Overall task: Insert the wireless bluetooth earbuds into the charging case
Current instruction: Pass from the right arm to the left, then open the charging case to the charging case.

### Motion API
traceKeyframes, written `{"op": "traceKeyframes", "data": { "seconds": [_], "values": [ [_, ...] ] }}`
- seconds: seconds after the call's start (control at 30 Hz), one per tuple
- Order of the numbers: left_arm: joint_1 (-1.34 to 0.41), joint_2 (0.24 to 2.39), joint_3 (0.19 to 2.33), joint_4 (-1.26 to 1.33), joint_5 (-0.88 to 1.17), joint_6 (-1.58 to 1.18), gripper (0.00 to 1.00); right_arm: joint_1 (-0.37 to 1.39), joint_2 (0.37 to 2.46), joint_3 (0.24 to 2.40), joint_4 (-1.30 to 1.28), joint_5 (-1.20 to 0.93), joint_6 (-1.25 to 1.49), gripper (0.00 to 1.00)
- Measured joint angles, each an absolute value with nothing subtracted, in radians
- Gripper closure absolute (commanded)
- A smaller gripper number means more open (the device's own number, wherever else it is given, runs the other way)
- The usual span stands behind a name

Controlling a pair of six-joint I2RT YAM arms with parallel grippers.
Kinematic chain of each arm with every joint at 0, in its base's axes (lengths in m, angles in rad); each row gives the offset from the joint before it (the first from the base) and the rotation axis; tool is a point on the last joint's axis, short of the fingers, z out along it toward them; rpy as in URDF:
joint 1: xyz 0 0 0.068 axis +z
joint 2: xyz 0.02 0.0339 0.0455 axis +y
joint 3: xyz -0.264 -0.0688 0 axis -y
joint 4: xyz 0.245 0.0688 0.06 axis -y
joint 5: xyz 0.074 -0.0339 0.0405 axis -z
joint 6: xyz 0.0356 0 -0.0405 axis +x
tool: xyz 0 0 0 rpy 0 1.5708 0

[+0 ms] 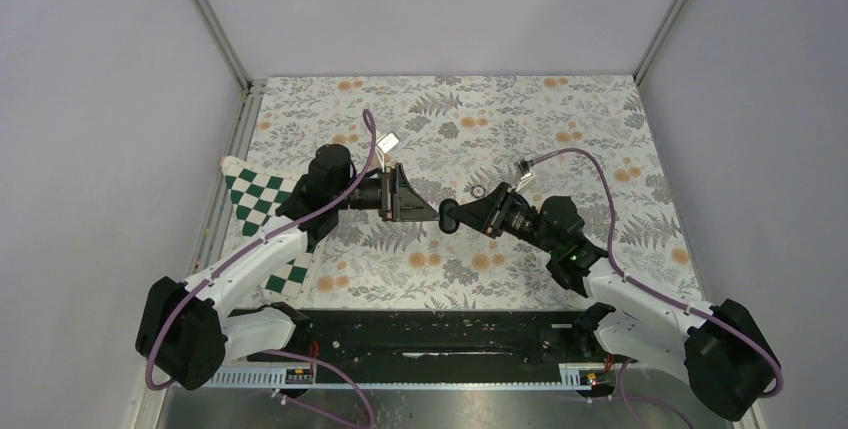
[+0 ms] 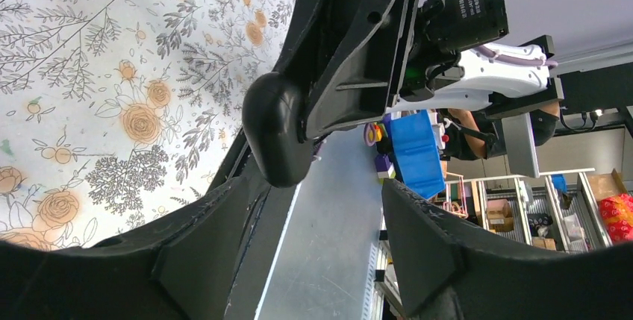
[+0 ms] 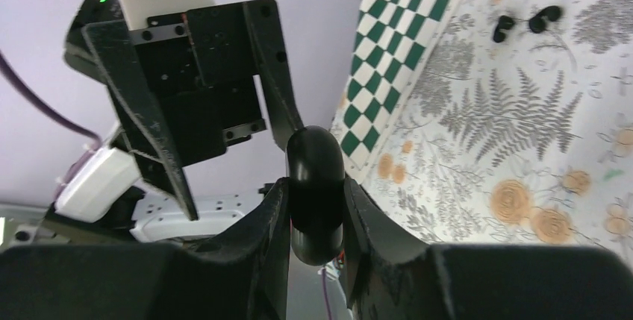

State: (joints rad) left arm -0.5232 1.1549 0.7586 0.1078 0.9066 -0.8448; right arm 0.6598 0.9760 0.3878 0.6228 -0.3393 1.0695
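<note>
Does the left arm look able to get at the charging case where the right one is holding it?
Probably yes: the left tool is open and faces the charging case, gripped in the right tool, with nothing visible between them.

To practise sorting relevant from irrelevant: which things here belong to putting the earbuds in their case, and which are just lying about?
Job in hand:
charging case, gripped by the right claw
earbuds, on the table

Lying about:
checkered board
thin dark ring
</note>
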Motion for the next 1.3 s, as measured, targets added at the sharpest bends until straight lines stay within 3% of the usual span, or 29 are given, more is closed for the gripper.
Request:
{"op": "traceKeyframes", "data": {
  "seconds": [0.37, 1.0, 1.2, 1.3],
  "values": [
    [-0.526, 1.153, 0.759, 0.116, 0.913, -0.846, 0.38, 0.66, 1.016, 0.374, 0.804, -0.409, 1.143, 1.0],
    [-0.562, 1.18, 0.759, 0.138, 0.908, -0.883, 0.63, 0.66, 1.045, 0.374, 0.874, -0.414, 1.177, 1.0],
    [-0.564, 1.185, 0.759, 0.158, 0.909, -0.913, 0.98, 0.659, 1.048, 0.374, 0.875, -0.414, 1.175, 1.0],
    [-0.564, 1.195, 0.758, 0.178, 0.913, -0.936, 1.0, 0.655, 1.048, 0.374, 0.876, -0.413, 1.176, 1.0]
  ]
}}
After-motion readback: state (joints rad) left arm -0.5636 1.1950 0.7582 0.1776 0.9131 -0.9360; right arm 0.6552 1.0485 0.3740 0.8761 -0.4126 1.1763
